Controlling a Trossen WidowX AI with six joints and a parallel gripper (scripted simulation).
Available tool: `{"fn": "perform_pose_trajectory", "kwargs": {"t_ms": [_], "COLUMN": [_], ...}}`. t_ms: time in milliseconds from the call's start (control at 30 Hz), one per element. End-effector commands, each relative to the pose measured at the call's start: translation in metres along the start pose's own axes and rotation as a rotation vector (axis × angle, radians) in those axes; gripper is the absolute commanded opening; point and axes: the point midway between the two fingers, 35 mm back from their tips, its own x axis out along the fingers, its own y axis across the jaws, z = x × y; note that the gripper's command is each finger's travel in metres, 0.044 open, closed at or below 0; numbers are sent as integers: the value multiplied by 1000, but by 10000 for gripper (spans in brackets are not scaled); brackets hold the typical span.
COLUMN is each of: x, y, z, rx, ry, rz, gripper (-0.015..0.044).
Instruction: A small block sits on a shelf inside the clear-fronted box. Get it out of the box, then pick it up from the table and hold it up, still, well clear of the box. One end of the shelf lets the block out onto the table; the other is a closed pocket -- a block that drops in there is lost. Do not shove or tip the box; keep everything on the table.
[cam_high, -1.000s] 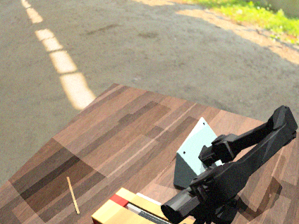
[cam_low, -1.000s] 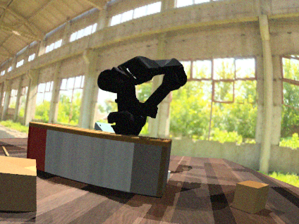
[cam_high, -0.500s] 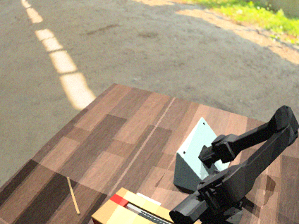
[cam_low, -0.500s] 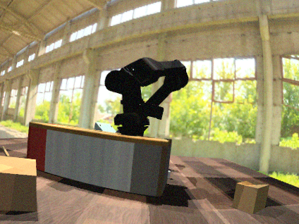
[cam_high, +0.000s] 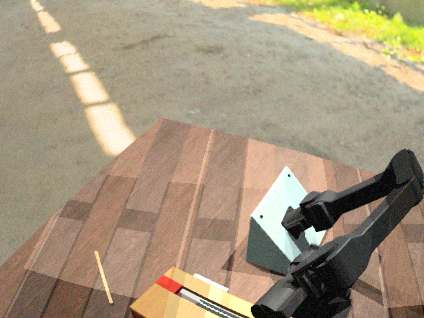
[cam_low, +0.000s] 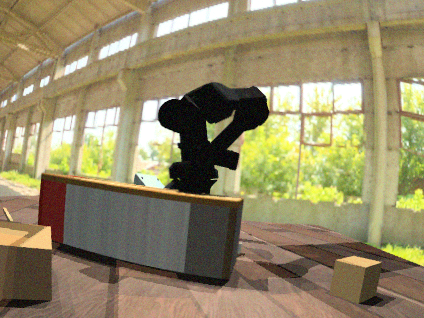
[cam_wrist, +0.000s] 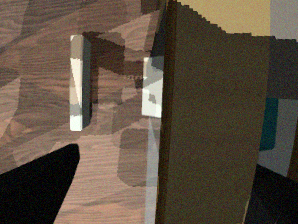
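Observation:
The box (cam_high: 152, 300) (cam_low: 125, 230) (cam_wrist: 210, 125) stands upright, with a tan wooden top and a red end part; the exterior view shows its red and grey side. In the wrist view its shaded wooden top runs between the two fingers. A teal patch (cam_wrist: 269, 124) shows right of that top; I cannot tell whether it is the block. No block shows clearly on the shelf, and the shelf is not clearly visible. My gripper (cam_wrist: 148, 153) is open and empty, with one black finger on each side of the box's top edge. The top and exterior views do not show its fingertips clearly.
A pale blue wedge (cam_high: 275, 210) (cam_low: 150, 181) stands beside the arm. A thin stick (cam_high: 104, 277) lies left of the box. A tan cube (cam_low: 355, 280) and a tan carton (cam_low: 25, 270) flank it in the exterior view. A white bar (cam_wrist: 80, 90) is near the left finger.

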Motion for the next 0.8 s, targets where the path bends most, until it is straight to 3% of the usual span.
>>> {"fn": "perform_pose_trajectory", "kwargs": {"t_ms": [0, 233, 467, 667, 767], "x": [0, -5, -59, -57, -56], "y": [0, -1, 0, -1, 5], "z": [7, 13, 18, 19, 25], "rx": [-3, -3, 1, 1, -181], "ry": [-3, -1, 3, 2, 47], "rz": [-5, -5, 0, -13, -37], "gripper": [400, 400, 400, 400, 321]}}
